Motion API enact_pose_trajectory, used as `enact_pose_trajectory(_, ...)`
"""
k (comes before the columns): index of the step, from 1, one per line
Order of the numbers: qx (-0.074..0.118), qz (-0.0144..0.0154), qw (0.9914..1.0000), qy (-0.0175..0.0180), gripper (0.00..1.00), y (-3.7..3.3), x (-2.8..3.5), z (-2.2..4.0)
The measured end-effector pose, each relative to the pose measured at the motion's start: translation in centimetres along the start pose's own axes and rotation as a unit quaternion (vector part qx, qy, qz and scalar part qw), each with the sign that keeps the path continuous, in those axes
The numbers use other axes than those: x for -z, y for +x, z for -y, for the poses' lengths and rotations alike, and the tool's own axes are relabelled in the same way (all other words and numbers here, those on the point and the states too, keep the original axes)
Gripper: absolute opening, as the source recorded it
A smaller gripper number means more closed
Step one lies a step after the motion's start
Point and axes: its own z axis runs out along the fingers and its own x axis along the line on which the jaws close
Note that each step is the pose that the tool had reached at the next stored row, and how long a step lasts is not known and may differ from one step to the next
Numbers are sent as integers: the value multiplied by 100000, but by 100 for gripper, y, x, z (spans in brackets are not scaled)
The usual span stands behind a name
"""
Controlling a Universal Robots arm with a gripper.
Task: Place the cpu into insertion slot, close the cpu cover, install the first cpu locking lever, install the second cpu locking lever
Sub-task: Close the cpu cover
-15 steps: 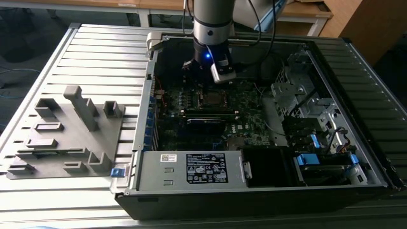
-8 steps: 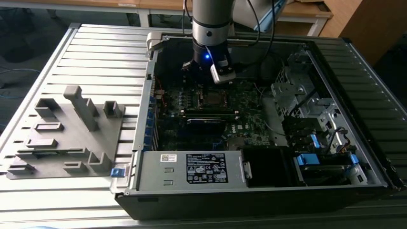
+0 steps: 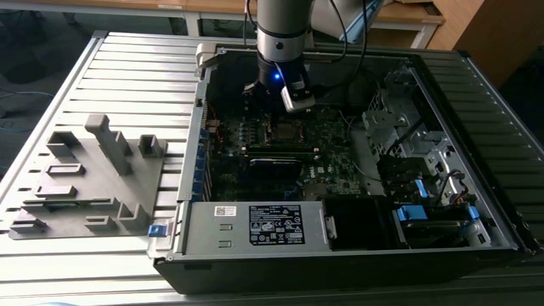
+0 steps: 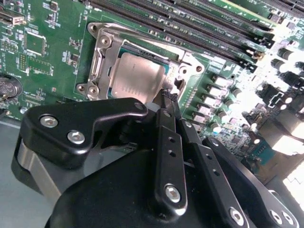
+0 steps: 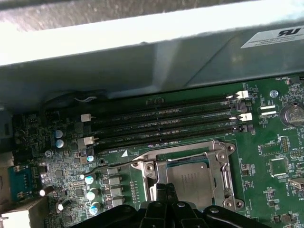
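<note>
The cpu [image 4: 137, 78] lies flat in the insertion slot [image 3: 285, 131], its dull silver top showing in both wrist views [image 5: 190, 178]. The cpu cover [image 4: 100, 57], a silver frame, lies down around the chip [image 5: 223, 164]. A thin wire locking lever [image 5: 114, 164] sticks out sideways from the socket's corner. My gripper [image 4: 168, 97] hangs low over the socket edge, its black fingers [image 4: 166, 142] drawn together to one tip beside a small shiny metal piece. The tips pinch nothing. The exterior view has the gripper [image 3: 276, 109] just behind the socket.
Long black memory slots [image 5: 161, 128] run beside the socket. The labelled power supply [image 3: 255, 223] sits at the case front. Drive bays with blue tabs [image 3: 416, 210] fill the exterior view's right. A grey fixture block [image 3: 85, 178] stands outside the case on the left.
</note>
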Motion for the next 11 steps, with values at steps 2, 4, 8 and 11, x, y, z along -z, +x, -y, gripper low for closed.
enact_pose_trajectory(2,3,4,100000,-6,11,0,0,0)
enact_pose_trajectory(4,17,9,100000,-19,11,0,-3,1)
enact_pose_trajectory(8,314,42,99999,-34,11,6,-12,11)
enact_pose_trajectory(11,805,132,99997,-57,11,21,-22,15)
